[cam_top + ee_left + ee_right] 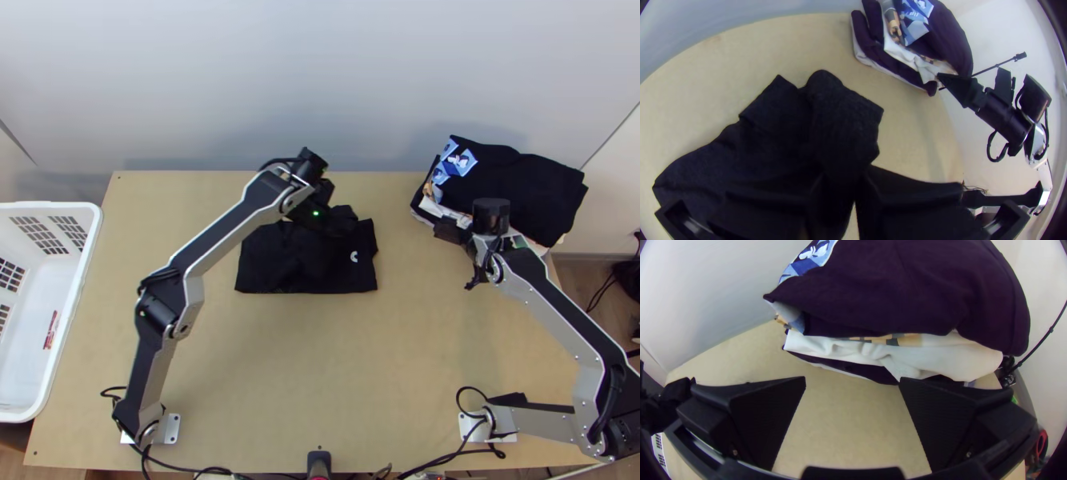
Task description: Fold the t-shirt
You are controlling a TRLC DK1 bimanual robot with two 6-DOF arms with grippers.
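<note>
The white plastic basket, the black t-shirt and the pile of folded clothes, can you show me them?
White plastic basket (48, 206): top view, on its far rim.
Black t-shirt (308, 268): top view, on its near half.
Pile of folded clothes (907, 289): right wrist view, on its dark top piece.

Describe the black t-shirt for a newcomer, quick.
On the light wooden table, left of the clothes stack in the top view, lies a black t-shirt. Unlike the stack, it lies alone, with a small white mark near its right edge.

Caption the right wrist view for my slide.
Right hand open, facing a stack of folded clothes, dark garment on top, on the light wooden table.
</note>
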